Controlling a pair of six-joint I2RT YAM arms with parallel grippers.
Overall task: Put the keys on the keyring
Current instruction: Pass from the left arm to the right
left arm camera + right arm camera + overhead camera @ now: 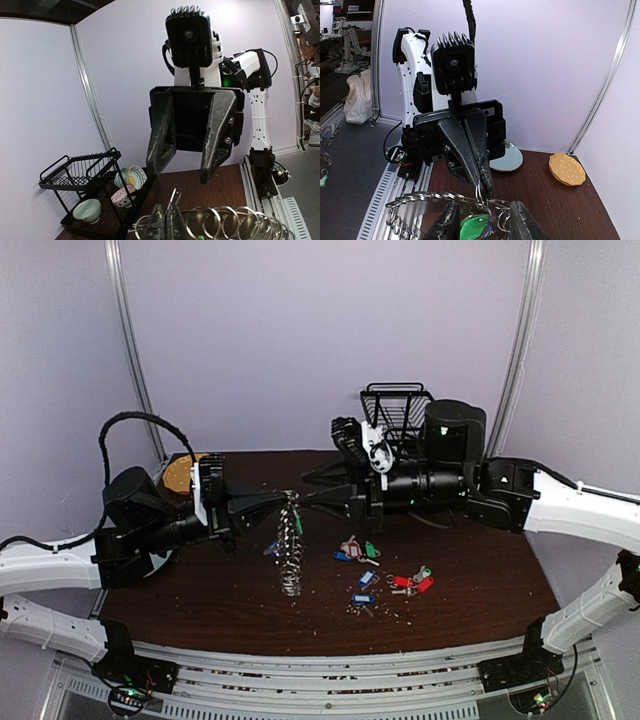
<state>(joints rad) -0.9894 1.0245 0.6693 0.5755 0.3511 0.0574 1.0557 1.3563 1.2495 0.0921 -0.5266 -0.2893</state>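
The left gripper (481, 186) is pinched shut on a top ring of the keyring (290, 545), which dangles limp over the table (480, 570), and the right gripper (180, 174) gapes beside a green key (472, 226) there; light, floppy, slippery metal, probably best held by single rings.

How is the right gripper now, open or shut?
Open. The right gripper shows both fingers wide apart in the left wrist view.
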